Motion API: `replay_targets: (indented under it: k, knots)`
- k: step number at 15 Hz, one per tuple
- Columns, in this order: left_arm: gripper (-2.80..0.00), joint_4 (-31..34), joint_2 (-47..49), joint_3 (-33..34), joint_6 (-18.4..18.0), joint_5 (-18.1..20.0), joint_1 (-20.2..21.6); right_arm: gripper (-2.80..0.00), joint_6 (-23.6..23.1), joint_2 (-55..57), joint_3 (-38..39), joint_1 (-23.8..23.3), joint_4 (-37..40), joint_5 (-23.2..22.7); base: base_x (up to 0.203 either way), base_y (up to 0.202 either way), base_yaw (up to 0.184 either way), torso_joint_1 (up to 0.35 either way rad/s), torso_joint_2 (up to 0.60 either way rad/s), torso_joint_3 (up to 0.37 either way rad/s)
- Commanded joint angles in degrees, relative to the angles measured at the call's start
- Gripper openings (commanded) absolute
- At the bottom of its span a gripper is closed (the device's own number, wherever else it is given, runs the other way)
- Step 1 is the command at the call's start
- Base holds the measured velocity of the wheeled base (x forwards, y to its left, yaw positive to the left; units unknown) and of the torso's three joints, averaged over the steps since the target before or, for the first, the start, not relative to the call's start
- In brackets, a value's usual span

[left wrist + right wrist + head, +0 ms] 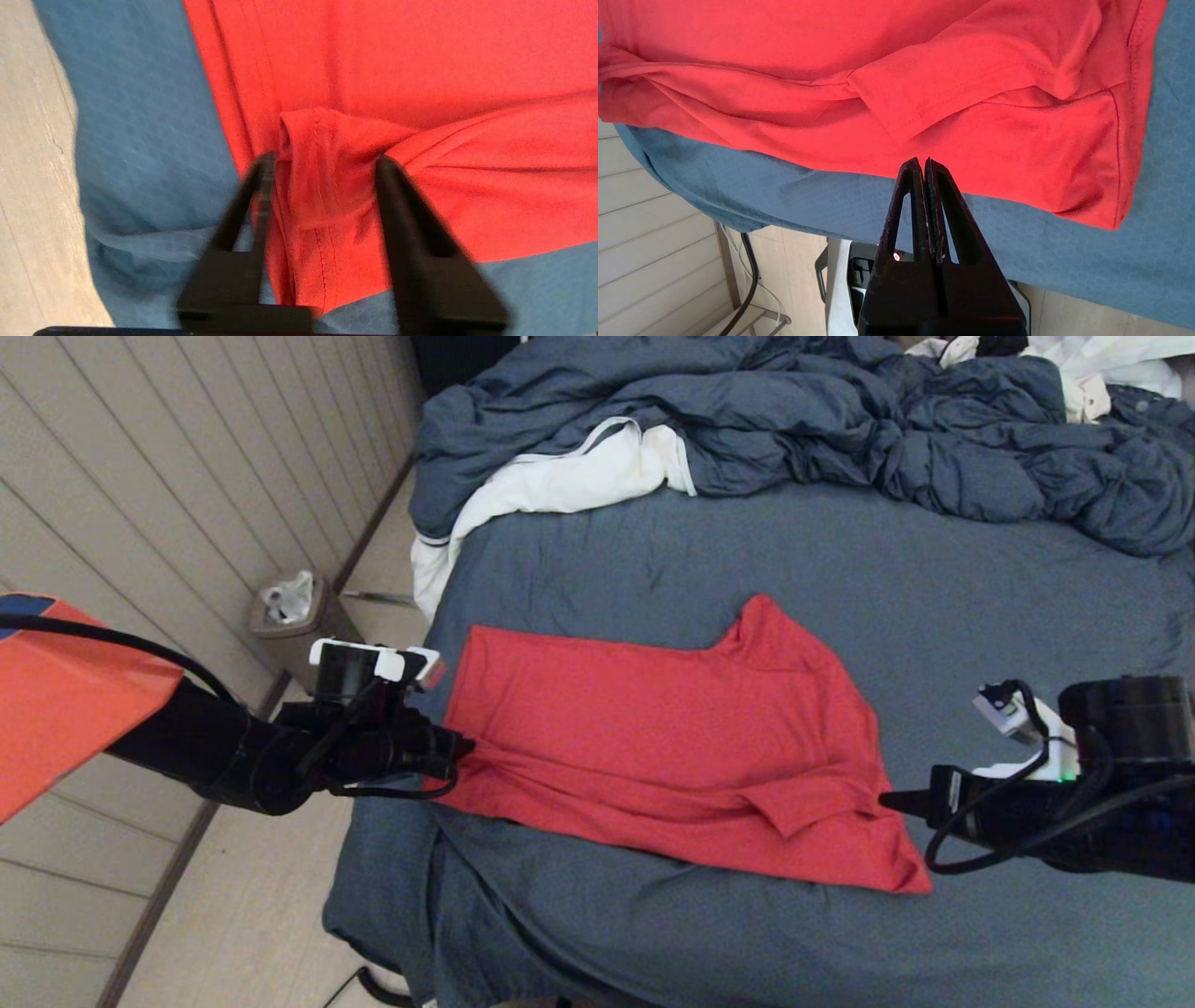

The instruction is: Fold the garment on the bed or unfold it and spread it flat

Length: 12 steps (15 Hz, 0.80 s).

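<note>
left claw (322, 163): tilted mostly down over the bed (840, 569), apart, garment (653, 737) hem bunched between
right claw (923, 163): tilted mostly down, together, garment just ahead

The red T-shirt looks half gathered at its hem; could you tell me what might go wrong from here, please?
1. The left gripper straddles only a bunched hem fold of the red T-shirt; closing may pinch several layers or the bed sheet.
2. The right gripper is shut and holds nothing, so a one-sided pull could drag the shirt askew.
</note>
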<state>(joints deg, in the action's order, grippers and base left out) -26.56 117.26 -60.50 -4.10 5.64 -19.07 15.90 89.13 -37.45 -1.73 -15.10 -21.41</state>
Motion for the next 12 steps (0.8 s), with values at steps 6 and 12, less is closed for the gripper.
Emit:
replay_targets:
  k: [6,12]
  knots:
    - [0.0,-0.12,-6.02,0.56,1.56,-0.11,3.08,-2.8,0.1,-1.83,0.31,-0.11,0.35,0.52,0.0,0.0,0.0,0.0,0.0,0.0]
    - [0.0,-0.23,-8.03,3.25,5.98,0.6,4.32,-2.8,0.05,-1.39,-5.46,-1.13,3.5,4.37,0.0,0.0,0.0,0.0,0.0,0.0]
